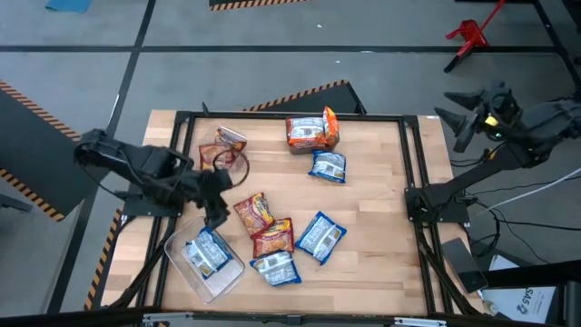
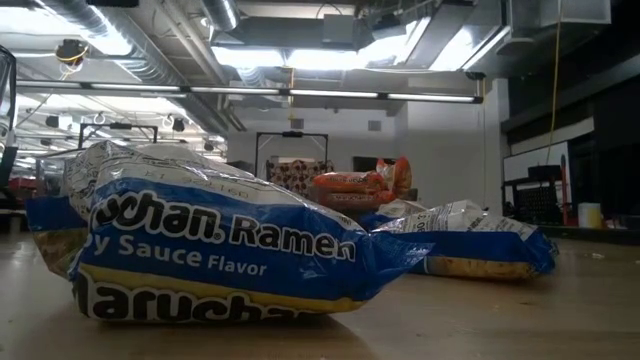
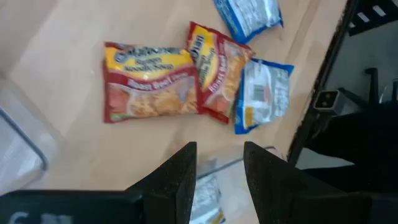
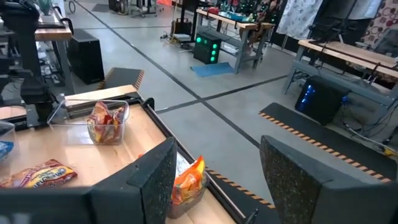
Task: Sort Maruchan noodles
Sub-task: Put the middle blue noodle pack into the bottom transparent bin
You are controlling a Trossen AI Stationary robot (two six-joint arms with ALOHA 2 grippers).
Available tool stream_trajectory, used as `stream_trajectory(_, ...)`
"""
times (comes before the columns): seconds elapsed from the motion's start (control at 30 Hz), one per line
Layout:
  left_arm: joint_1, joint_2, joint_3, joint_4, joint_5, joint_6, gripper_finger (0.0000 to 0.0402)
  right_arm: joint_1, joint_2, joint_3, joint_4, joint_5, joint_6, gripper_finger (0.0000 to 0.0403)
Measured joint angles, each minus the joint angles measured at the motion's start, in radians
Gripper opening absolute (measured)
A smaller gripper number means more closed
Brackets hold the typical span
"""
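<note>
Maruchan noodles [image 1: 272, 238]: flat crinkly plastic packets, blue and red-orange, scattered across the wooden table [image 1: 381, 209].
Near clear bin [image 1: 204, 263]: rectangular, holds one blue packet [image 1: 208, 252].
Far clear bin [image 1: 227, 151]: holds what looks like a red-orange packet.
Left gripper [image 1: 216, 216]: fingers narrowly parted, empty, between the bins.
Right gripper [image 1: 451, 111]: spread wide, off the table.

My bench [image 1: 381, 173] is pale wood framed in black. On it lie blue-and-white packets [image 1: 319, 236], red-orange packets [image 1: 255, 213] with yellow tops, and orange-and-white ones [image 1: 309, 133]. The nearest blue packet [image 2: 215, 245] carries white lettering and a yellow band. My fingers [image 3: 180, 180] are black.
</note>
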Motion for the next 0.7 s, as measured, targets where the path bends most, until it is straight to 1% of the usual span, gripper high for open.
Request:
stream_trajectory(0.13,-0.083,0.018,0.0,-0.01,-0.044,-0.056,0.0127,0.0,-0.056,-0.099,0.063,-0.001,-0.001,0.0216)
stream_trajectory(0.27,-0.111,0.021,0.0,-0.01,-0.096,-0.076,0.0127,0.0,-0.102,-0.165,0.124,0.014,-0.005,0.0216)
stream_trajectory(0.5,-0.069,-0.038,0.0,-0.003,-0.129,-0.075,0.0127,0.0,-0.145,-0.21,0.229,0.013,-0.094,0.0216)
stream_trajectory(0.7,-0.021,-0.075,0.0,-0.001,-0.138,-0.068,0.0127,0.0,-0.154,-0.212,0.234,-0.007,-0.12,0.0216)
